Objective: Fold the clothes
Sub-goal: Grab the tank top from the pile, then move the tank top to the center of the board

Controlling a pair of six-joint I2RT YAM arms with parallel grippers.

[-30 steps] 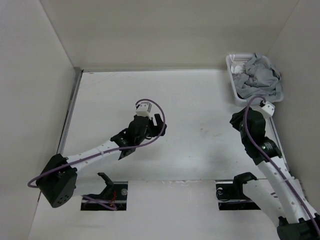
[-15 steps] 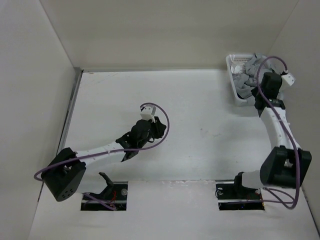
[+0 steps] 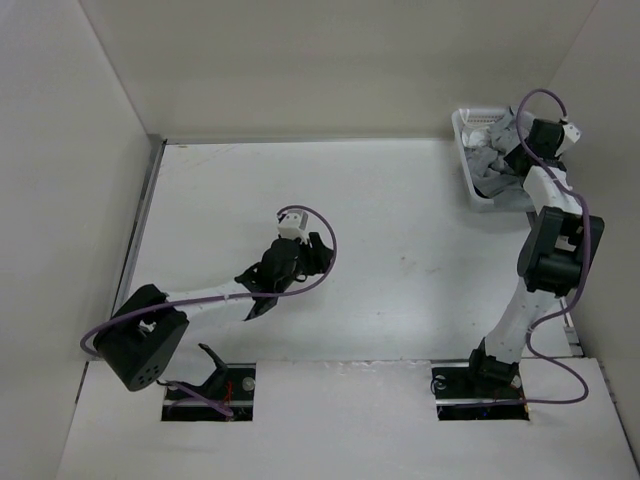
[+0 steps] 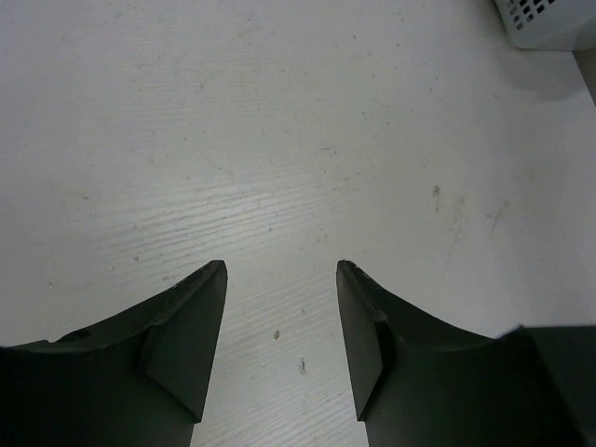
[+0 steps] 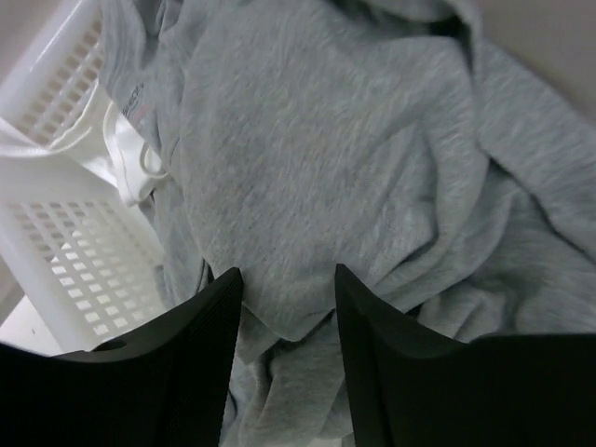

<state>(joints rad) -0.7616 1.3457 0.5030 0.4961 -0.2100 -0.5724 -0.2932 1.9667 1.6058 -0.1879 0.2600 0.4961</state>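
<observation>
- Trouble is brewing inside the basket (image 5: 65, 242). The grey T-shirt (image 5: 326, 168) is lying crumpled in it in thick, overlapping folds. A pinch from here is likely catching several layers at once, so the shirt would be coming out as a wad rather than by one edge.
- A white garment (image 5: 126, 140) is sitting against the basket's latticed wall and touching the shirt. If the jaws are closing too near that wall, I am guessing they are dragging it out as well, or snagging a finger in the holes.
- The basket is looking light where it is sitting on the desk (image 3: 400, 210), so a hard upward tug on tangled cloth may be tipping or sliding it.
- The right gripper (image 5: 286, 272) is hanging directly over the basket, its jaws standing wide apart and gripping nothing. The shirt is filling the gap beneath them, very close, though I cannot tell whether the fingertips are touching it.
- The left gripper (image 4: 279, 270) is hovering well away from the basket, low over the desk. Its jaws are likewise parted and holding nothing, and the shirt is lying well apart from it.
</observation>
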